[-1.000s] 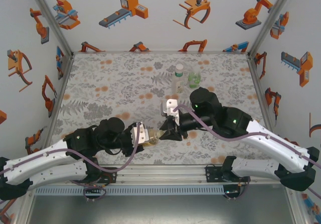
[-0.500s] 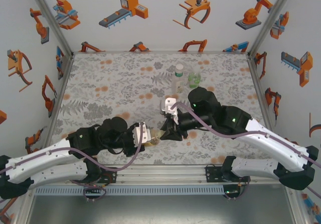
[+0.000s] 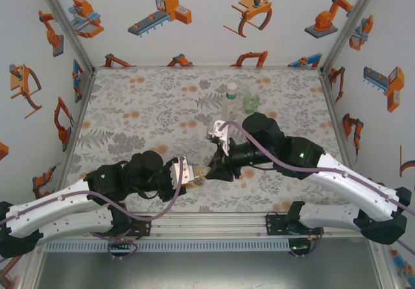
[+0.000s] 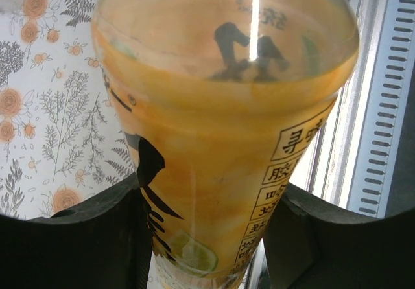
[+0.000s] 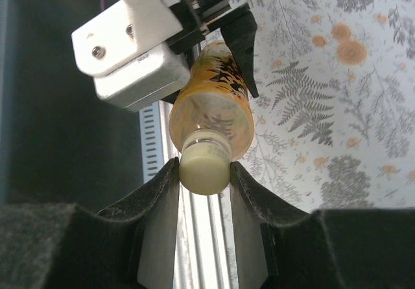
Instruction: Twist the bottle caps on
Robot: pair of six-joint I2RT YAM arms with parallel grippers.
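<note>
At the near edge of the table point(image 3: 130, 107), beside a slotted metal rail point(image 3: 214, 223), two arms are meeting over one bottle.

The left jaws are squeezing the body of the tall orange-yellow bottle point(image 3: 199, 176), holding it on its side above the table. The right jaws are pinching the pale yellow cap point(image 5: 205, 169), which is sitting on that bottle's neck.

From overhead the bottle is showing as a small orange sliver between the two black grippers, and the cap is showing as a small pale bit at the tip of the right one.

The right wrist camera is looking along the bottle point(image 5: 217, 104) from its cap end. The cap is sitting between two dark pads, touching both. Behind it, the left arm's white housing point(image 5: 133, 43) and a black finger point(image 5: 241, 39) are clamping the bottle's body.

The left wrist camera is pressing close to the bottle's side point(image 4: 227, 140), with a black pad on each flank. It is showing bold black brush strokes, a column of boxed East Asian characters that cannot be read here, and a small lime slice picture point(image 4: 194, 253). Whether the orange colour is liquid or wrapper cannot be told.

Farther back, near the middle of the table, a clear bottle point(image 3: 231, 101) with a white label and a short green bottle point(image 3: 251, 101) are standing upright just beside each other. Their tops are too small to judge.

Orange robot drawings point(image 3: 162, 13) are covering the far wall.
</note>
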